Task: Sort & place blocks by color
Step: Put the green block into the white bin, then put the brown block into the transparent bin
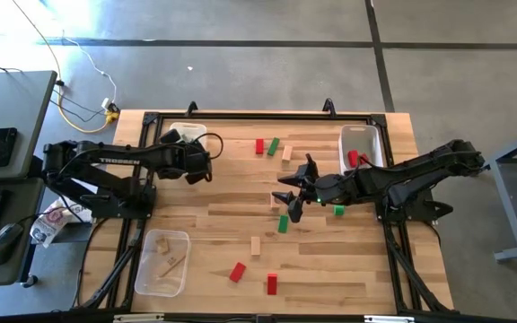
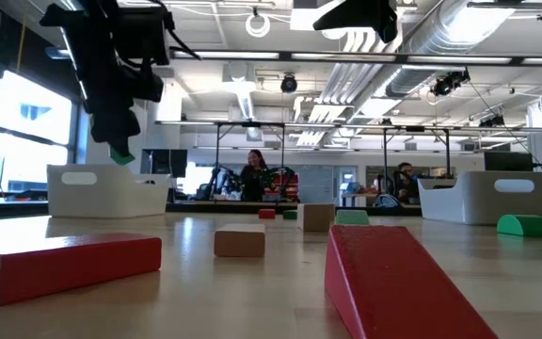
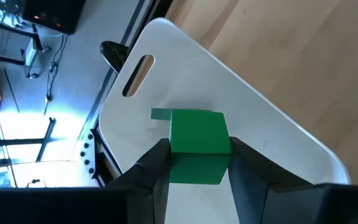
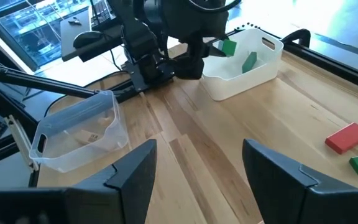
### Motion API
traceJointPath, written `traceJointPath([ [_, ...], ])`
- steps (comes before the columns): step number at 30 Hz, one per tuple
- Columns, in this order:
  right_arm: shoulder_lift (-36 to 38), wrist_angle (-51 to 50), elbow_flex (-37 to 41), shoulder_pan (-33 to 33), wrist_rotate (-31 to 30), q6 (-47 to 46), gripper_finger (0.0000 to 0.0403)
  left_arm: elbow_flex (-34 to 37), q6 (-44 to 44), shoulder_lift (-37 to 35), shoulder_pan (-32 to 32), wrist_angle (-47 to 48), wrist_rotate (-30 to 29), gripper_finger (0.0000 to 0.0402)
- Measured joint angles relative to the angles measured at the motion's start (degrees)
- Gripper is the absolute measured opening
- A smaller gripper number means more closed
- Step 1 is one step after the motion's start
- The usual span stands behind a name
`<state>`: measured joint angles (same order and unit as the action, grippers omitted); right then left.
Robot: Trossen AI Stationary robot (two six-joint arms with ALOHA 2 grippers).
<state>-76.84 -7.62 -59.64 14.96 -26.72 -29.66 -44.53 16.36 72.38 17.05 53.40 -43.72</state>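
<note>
wood table [image 1: 240,206] in a big workshop | left gripper [image 3: 194,163] clamping a green block [image 3: 196,132] over the far-left white bin [image 3: 241,118] | right gripper [image 1: 296,190] partly open mid-table | roughly ten blocks left loose, so partway

Bright daylight from big windows at the left of the low view, white glare on the floor at upper left of the high view, near red blocks [image 2: 64,265] blurry, soft shadows on the bench [image 1: 330,269]
</note>
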Motion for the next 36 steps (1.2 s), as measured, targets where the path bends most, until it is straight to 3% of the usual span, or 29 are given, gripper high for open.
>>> traceJointPath([
  [24, 0.0, -0.7, 0.0, 0.1, 1.6, -1.9, 0.0225, 0.6, -3.0, 0.0, 8.2, -1.0, 8.9, 0.0117],
  [36, 0.0, -7.6, 0.0, 0.1, 1.6, -8.0, 0.0225, 0.6, -3.0, 0.0, 9.6, -1.0, 11.7, 0.0182],
])
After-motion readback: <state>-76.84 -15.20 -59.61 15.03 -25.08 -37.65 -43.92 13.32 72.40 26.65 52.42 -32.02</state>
